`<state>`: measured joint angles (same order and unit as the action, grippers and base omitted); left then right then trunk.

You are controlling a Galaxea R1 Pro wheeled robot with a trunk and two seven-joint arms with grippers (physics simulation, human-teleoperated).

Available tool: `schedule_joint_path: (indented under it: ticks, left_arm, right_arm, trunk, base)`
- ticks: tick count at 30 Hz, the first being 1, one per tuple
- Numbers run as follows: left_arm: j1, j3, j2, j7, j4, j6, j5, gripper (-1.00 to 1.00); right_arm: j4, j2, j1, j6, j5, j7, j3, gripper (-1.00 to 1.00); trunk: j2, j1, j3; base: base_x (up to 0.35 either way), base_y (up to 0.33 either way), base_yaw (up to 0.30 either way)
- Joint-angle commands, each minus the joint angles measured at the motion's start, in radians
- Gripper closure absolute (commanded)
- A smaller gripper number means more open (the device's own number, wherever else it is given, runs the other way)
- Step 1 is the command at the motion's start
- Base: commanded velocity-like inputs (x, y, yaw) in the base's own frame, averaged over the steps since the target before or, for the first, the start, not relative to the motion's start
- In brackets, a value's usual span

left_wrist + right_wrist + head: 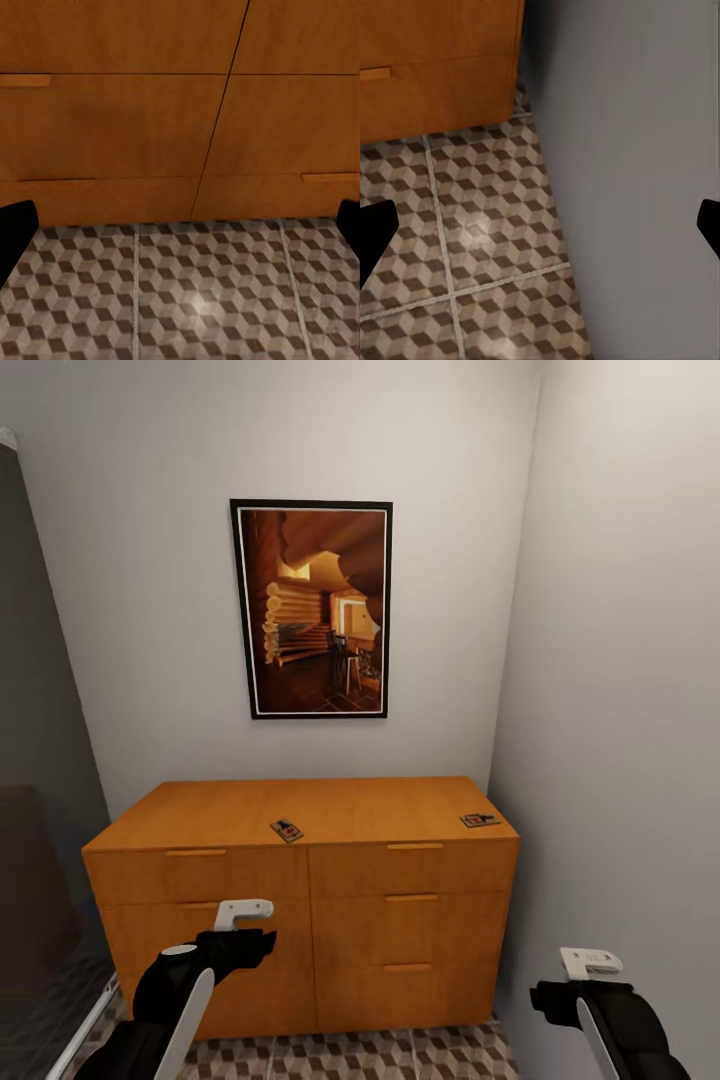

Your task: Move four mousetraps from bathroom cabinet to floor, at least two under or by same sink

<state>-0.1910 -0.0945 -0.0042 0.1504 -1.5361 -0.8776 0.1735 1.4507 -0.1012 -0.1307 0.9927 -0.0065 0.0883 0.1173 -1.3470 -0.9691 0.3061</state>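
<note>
The orange-brown cabinet [350, 920] stands against the back wall straight ahead. Two mousetraps lie on its flat top: one [287, 829] near the front edge at the middle, another [480, 820] at the right end. My left gripper [245, 926] hangs open in front of the left drawers, well below the top. My right gripper [582, 980] is open low at the right, beside the cabinet's right end. The left wrist view has drawer fronts [150, 127] above the cube-patterned bathroom floor [195, 300]. The right wrist view has the same floor [472, 240]. The sink is out of view.
A framed picture [312, 610] hangs above the cabinet. A grey wall [620, 760] closes the right side, right next to the cabinet's end [435, 67]. A dark panel [40, 810] and a white strip [85, 1025] border the left.
</note>
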Motion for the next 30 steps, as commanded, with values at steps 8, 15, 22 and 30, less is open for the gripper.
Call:
schedule_joint_path:
  ticks: [8,15,22,30]
  left_arm:
    - [-0.008,-0.003,0.000,0.018,-0.002,0.062,0.005,-1.00]
    - [-0.052,-0.005,-0.002,0.021,-0.005,0.119,-0.012,-1.00]
    - [-0.244,-0.006,-0.035,0.018,-0.007,0.125,-0.014,-1.00]
    - [-0.473,-0.007,-0.120,0.021,-0.003,0.108,-0.050,-1.00]
  right_arm:
    - [0.048,-0.018,-0.002,0.006,-0.001,0.006,-0.005,-1.00]
    - [0.080,-0.021,-0.078,0.055,0.000,0.010,-0.008,-1.00]
    - [0.084,-0.019,-0.194,0.055,-0.001,0.029,-0.008,-1.00]
    - [0.085,-0.015,-0.308,0.055,0.000,0.055,-0.010,-1.00]
  trunk:
    - [-0.001,0.000,0.001]
    - [-0.001,0.000,0.001]
    - [-0.001,0.000,0.001]
    - [-0.001,0.000,0.001]
  base:
    - [-0.010,0.000,0.000]
    - [-0.001,0.000,0.000]
    - [0.000,0.000,0.000]
    - [0.000,0.000,0.000]
